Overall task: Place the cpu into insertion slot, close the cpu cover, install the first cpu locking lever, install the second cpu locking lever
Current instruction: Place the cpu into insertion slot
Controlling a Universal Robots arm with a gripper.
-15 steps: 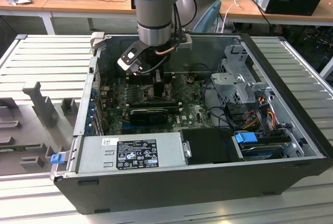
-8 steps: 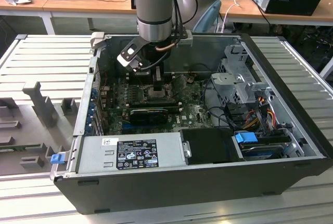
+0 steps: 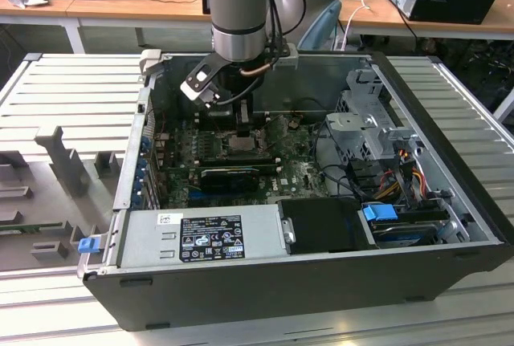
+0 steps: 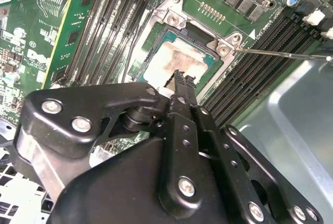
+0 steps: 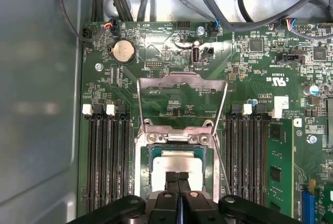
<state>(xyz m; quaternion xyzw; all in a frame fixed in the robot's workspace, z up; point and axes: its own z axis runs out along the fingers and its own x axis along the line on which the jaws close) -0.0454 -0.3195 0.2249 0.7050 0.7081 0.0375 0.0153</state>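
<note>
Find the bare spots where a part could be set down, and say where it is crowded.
Free: the slatted table on the exterior view's right of the computer case, and the bare metal panel beside the memory slots. Crowded: around the cpu under the pincer, and the cabled drive bay.

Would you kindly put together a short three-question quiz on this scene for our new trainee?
1. True or false: the cpu already lies in the insertion slot.
2. In the first wrist view, the pincer is over: A the cpu; B the coin battery; C the memory slots.
3. Fill in: the cpu cover is ____ (open or closed).
Key: 1 true; 2 A; 3 open.
</note>
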